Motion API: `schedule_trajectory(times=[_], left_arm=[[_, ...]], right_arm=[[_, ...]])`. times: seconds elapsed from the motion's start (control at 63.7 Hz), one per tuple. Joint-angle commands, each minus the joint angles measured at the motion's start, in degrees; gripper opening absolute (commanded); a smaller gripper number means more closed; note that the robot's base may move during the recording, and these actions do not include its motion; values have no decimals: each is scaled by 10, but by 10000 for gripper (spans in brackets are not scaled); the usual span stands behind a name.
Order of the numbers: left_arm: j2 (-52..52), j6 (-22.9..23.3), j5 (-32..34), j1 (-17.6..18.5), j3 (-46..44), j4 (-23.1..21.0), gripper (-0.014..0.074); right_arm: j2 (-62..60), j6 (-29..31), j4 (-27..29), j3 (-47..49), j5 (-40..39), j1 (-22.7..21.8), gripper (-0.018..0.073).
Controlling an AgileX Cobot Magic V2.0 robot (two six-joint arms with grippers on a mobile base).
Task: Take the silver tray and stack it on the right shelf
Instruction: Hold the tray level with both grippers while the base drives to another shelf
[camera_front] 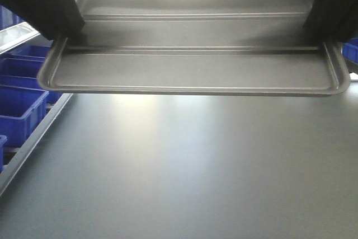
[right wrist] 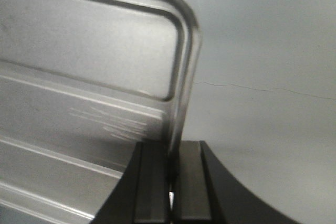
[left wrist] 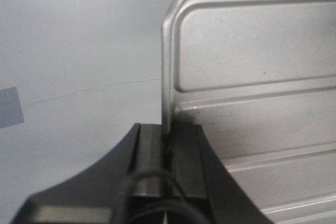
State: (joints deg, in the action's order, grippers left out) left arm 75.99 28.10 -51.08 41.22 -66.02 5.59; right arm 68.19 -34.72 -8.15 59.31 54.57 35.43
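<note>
Rims of your silver tray [camera_front: 190,68] sit clamped in both claws: left gripper [left wrist: 168,150] on its left end, right gripper [right wrist: 172,166] on its right.

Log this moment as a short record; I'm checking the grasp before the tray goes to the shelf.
held object: silver tray, roughly level, base ridges visible
left pincer: shut on the tray's left short rim
right pincer: shut on the tray's right short rim
tray position: appears lifted above the grey table
nearby: blue bins at the left side
stacking: not yet done
</note>
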Motion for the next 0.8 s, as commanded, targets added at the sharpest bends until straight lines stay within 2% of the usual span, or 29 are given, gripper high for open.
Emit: schedule_trajectory(times=[0.0,0.785], left_arm=[[-20,-4,0,-1,-18,40,-93],[-20,-4,0,-1,-18,40,-93]], right_arm=[[-14,13,-41,17,14,-4,56],[-14,13,-41,17,15,-4,56]])
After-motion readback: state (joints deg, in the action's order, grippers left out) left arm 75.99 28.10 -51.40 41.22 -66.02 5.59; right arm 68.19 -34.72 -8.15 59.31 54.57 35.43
